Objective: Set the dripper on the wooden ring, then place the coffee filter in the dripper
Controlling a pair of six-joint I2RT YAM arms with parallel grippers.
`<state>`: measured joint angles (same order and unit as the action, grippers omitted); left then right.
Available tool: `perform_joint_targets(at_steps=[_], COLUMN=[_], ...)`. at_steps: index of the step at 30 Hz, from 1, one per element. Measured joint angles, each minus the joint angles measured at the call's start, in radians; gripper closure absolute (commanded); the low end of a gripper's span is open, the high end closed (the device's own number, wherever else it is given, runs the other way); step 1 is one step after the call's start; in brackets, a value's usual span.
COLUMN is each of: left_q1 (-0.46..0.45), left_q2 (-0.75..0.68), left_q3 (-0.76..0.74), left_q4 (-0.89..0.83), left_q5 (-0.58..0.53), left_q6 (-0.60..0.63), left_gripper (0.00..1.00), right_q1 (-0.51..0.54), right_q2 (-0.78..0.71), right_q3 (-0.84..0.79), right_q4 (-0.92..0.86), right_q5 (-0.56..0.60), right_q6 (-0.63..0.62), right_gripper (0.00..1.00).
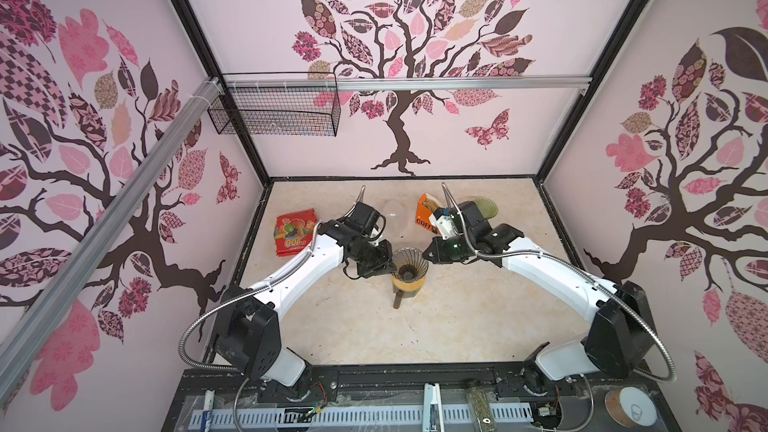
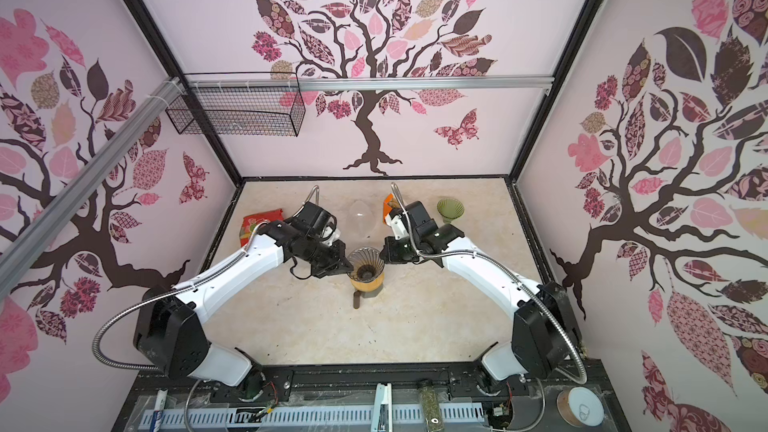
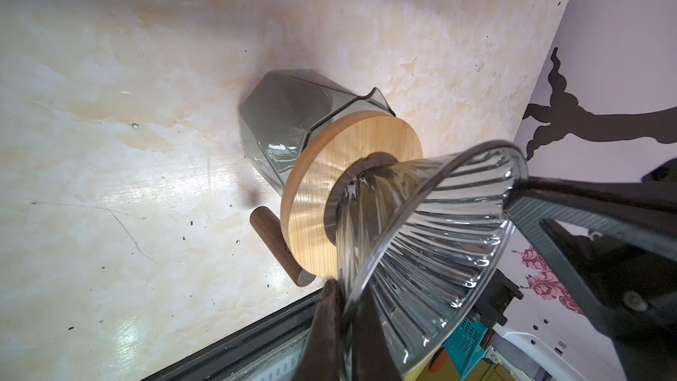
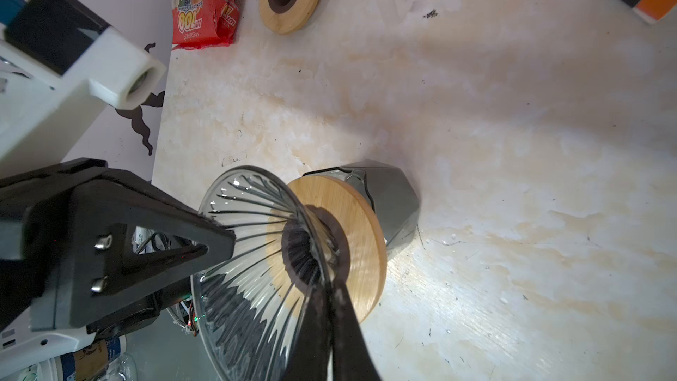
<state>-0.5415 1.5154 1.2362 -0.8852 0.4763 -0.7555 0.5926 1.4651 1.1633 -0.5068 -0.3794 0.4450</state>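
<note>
I read both pincers as clamped on the dripper (image 1: 409, 263). The left pincer (image 1: 392, 270) grips the rim on its own side and the right pincer (image 1: 424, 256) grips the opposite side. In the left wrist view the fingers (image 3: 324, 326) are closed with only the thin glass wall between them. The right wrist view shows the same for the right pincer (image 4: 329, 289). I judge that this two-sided hold serves to steady or centre the cone on its seat. The dripper stands upright in the bamboo collar (image 3: 351, 148), which rests on the grey carafe (image 3: 285, 115).

The dripper is empty. Its ribbed clear glass shows the dark outlet at the bottom.

The coffee filter (image 1: 392, 216) is not in hand. It lies flat on the desk (image 1: 457, 317) behind the dripper, between the two arms, apart from the carafe and near the orange coffee box (image 1: 426, 218). It appears as a pale, translucent sheet, hard to separate from the marbled surface. Placement is not yet begun; one pincer must release the rim to collect the filter.
</note>
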Motion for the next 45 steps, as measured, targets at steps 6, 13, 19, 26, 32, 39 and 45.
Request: perform_joint_targets(at_steps=[6, 13, 19, 26, 32, 39, 45], left_q1=[0.002, 0.004, 0.005, 0.011, 0.016, 0.021, 0.035], left_q2=[0.0, 0.0, 0.0, -0.001, -0.003, -0.012, -0.047], left_q3=[0.006, 0.006, 0.006, 0.023, 0.035, 0.039, 0.048], left_q4=[-0.015, -0.019, -0.019, -0.027, -0.036, -0.054, -0.089], left_q5=[0.005, 0.007, 0.008, 0.003, -0.005, -0.013, -0.032], left_q6=[0.001, 0.002, 0.002, 0.0, 0.0, 0.0, 0.01], left_gripper=[0.93, 0.92, 0.89, 0.85, 0.81, 0.79, 0.78], right_q1=[0.002, 0.006, 0.007, 0.007, 0.006, 0.006, 0.006], right_q2=[0.002, 0.003, 0.004, 0.004, 0.004, 0.004, 0.004], right_q3=[0.014, 0.018, 0.025, 0.025, 0.025, 0.051, 0.115], right_q4=[-0.024, -0.028, -0.035, -0.045, -0.056, -0.073, -0.087], right_q5=[0.006, 0.009, 0.011, 0.024, 0.044, 0.05, 0.05], right_q6=[0.0, 0.0, 0.0, 0.0, -0.002, -0.005, -0.008], right_gripper=[1.0, 0.98, 0.96, 0.93, 0.86, 0.79, 0.74])
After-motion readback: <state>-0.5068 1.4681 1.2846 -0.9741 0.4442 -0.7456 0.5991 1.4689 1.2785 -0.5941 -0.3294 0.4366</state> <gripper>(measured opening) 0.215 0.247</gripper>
